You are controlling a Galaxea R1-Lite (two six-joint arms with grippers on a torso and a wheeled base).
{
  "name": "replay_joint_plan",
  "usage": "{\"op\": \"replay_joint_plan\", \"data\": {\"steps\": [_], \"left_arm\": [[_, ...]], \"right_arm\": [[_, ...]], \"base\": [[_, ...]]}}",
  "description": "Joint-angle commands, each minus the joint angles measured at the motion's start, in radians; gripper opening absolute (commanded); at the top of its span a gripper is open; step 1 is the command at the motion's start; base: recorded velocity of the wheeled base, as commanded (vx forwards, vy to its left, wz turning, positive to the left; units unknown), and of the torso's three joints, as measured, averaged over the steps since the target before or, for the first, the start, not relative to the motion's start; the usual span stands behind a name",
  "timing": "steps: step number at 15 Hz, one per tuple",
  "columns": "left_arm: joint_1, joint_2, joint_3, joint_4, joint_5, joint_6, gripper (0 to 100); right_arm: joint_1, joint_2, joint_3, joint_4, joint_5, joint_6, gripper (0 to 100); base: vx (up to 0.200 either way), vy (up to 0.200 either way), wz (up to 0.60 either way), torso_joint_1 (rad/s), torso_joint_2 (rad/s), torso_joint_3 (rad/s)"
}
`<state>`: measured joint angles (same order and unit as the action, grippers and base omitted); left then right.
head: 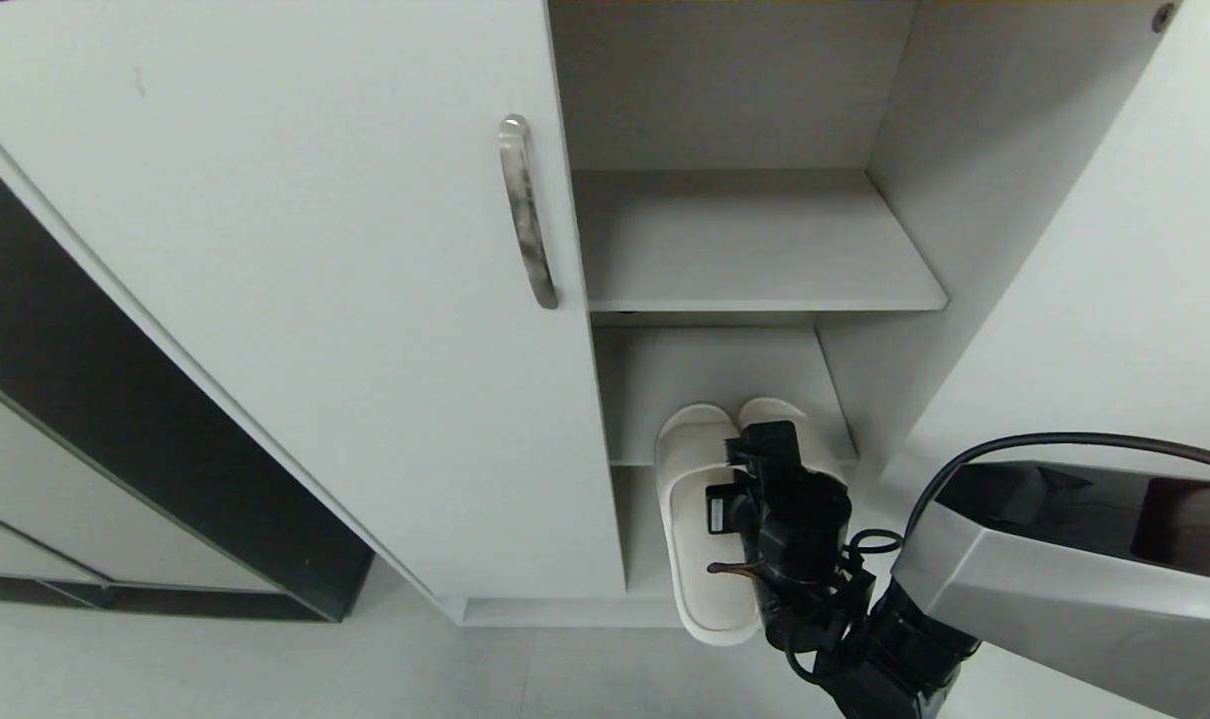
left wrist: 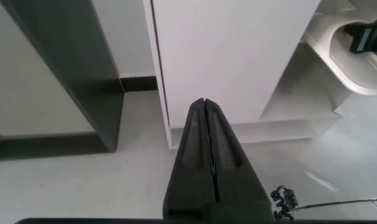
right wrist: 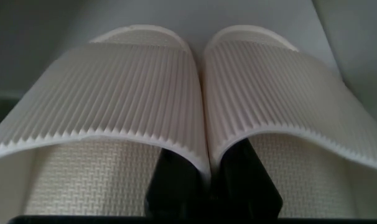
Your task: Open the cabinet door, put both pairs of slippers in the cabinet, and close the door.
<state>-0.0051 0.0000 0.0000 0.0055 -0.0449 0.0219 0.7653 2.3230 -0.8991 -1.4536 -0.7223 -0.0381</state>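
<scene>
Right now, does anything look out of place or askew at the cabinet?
Only the cream ribbed slippers: pinched by the right gripper, they hang partly inside the white cabinet, heels out past its front.

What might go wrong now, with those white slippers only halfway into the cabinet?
The right gripper pinches the slippers only by their adjoining inner strap edges, so one might slide free. Their heels hang out past the front of the lower shelf. If they were released here, they might tip out onto the floor or keep the open door from closing.
</scene>
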Motion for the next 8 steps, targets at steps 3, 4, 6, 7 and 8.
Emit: {"op": "replay_joint_plan", "data": {"steps": [3, 4, 6, 7, 8], "left_arm": [[0.001, 0.002, 0.0, -0.001, 0.0, 0.0, 0], [0.001, 0.002, 0.0, -0.001, -0.001, 0.0, 0], [0.001, 0.002, 0.0, -0.001, 0.0, 0.0, 0], [0.001, 0.002, 0.0, -0.001, 0.0, 0.0, 0], [0.001, 0.002, 0.0, -0.001, -0.001, 0.0, 0]], "right_arm": [[0.0, 0.001, -0.021, 0.001, 0.006, 0.0, 0], [-0.006, 0.003, -0.037, 0.004, 0.018, 0.0, 0], [-0.021, 0.007, -0.092, 0.048, 0.02, 0.001, 0], [-0.031, 0.015, -0.133, 0.084, 0.023, 0.004, 0], [-0.041, 0.027, -0.182, 0.111, 0.026, 0.004, 0]], "base": [[0.0, 0.0, 0.0, 0.0, 0.0, 0.0], [0.0, 0.0, 0.0, 0.0, 0.0, 0.0], [0.0, 0.0, 0.0, 0.0, 0.0, 0.0], [0.0, 0.0, 0.0, 0.0, 0.0, 0.0], [0.0, 0.0, 0.0, 0.0, 0.0, 0.0]]}}
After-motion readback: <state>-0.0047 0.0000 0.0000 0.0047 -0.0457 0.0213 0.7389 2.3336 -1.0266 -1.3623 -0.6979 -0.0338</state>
